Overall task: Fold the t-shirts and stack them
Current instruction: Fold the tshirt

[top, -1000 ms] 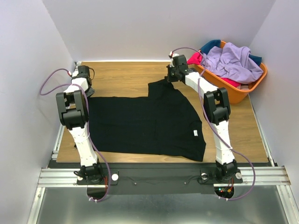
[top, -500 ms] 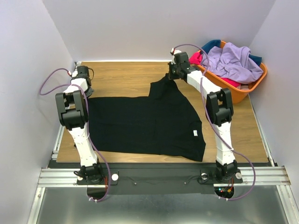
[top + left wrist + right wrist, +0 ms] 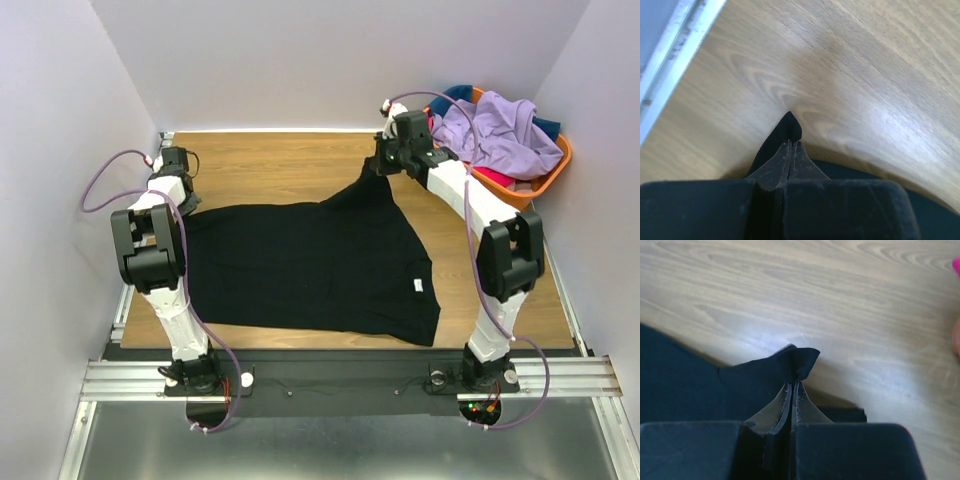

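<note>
My left claw [image 3: 791, 145] and right claw [image 3: 791, 387] pinch corners of the soft black cloth t-shirt [image 3: 310, 265]; next, maybe, fold it over.

The black cloth t-shirt [image 3: 310, 265] is lying spread across the middle of the wooden worktop [image 3: 270, 160]. My left gripper [image 3: 791, 145] is pinching its far-left corner near the worktop's left edge. My right gripper [image 3: 791, 386] is pinching its far tip, beside the orange plastic basket [image 3: 512, 205] in the far-right corner, where crumpled cloth shirts [image 3: 495, 130] are piling.

Bright, even light; tabletop [image 3: 885, 117] glare
</note>
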